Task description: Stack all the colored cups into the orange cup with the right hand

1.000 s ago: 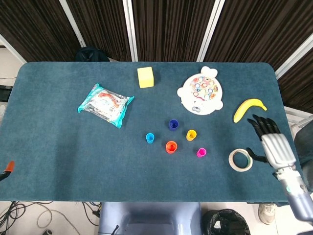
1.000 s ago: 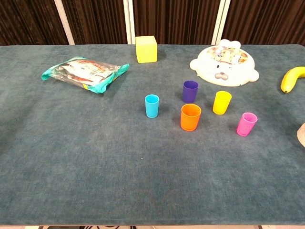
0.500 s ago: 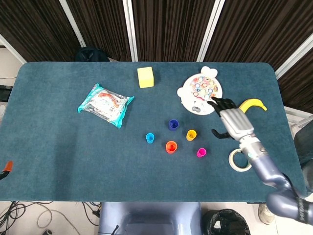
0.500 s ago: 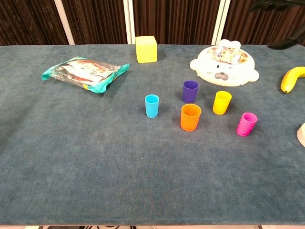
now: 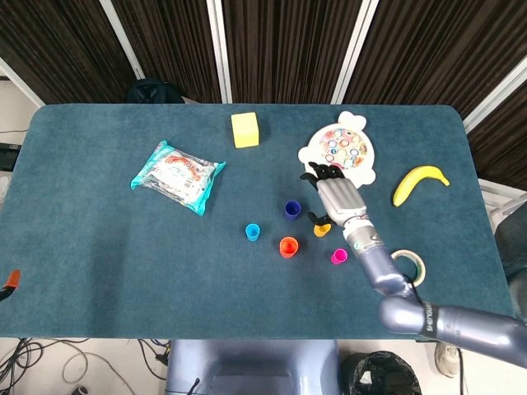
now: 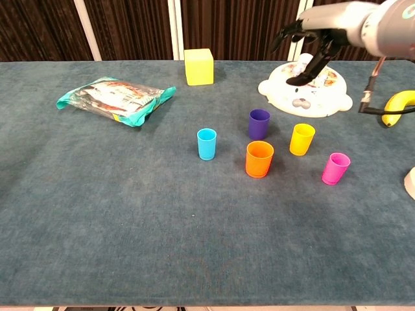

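Observation:
Five small cups stand apart mid-table. The orange cup is at the front. Around it are the blue cup, the purple cup, the yellow cup and the pink cup. My right hand hovers high above the table, over the spot between the purple and yellow cups. Its fingers are spread and it holds nothing. In the head view it covers part of the yellow cup. The tip of my left hand shows at the left edge of the head view.
A white round toy board lies behind the cups. A banana lies to the right, with a tape ring near the front right. A yellow block and a snack bag lie at the back left.
My right hand has swept from the table's right edge, past the tape ring and the banana, leftward to above the cups, coming further into the chest view. The cups have not moved.

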Available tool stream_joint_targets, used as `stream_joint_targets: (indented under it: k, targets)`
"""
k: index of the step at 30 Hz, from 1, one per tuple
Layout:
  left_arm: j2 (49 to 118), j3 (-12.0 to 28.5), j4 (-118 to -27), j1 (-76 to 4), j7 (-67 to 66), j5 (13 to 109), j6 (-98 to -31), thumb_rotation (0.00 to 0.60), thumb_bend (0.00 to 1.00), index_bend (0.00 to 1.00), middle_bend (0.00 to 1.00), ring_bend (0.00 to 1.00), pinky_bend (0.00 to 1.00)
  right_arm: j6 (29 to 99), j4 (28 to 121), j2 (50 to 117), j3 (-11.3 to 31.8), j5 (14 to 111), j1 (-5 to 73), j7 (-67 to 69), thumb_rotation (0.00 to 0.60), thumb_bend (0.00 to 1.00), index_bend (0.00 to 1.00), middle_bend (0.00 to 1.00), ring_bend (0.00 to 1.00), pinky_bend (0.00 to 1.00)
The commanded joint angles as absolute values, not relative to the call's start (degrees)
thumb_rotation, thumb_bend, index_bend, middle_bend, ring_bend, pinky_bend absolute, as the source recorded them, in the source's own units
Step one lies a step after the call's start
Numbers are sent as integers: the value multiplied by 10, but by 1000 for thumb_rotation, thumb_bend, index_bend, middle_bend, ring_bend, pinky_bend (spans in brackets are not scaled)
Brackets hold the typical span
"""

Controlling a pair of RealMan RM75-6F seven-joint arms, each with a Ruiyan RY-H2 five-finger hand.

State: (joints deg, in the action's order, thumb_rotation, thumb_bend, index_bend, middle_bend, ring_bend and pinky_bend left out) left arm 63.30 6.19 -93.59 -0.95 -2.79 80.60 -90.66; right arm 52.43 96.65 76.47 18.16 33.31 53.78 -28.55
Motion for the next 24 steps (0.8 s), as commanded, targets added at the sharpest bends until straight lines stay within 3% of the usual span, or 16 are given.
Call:
stream_joint_targets:
  k: [1, 24]
  targets:
    - [633, 62, -936, -9, -27, 806, -907, 600, 271, 10, 29, 0, 0, 543, 947, 791, 175, 311, 554, -304, 600, 407, 207, 6, 16, 0]
    - [632, 64, -937, -9, -24, 801, -904, 600, 271, 10, 29, 0, 0, 582, 840, 913, 152, 268, 594, -347, 600, 407, 233, 6, 16, 0]
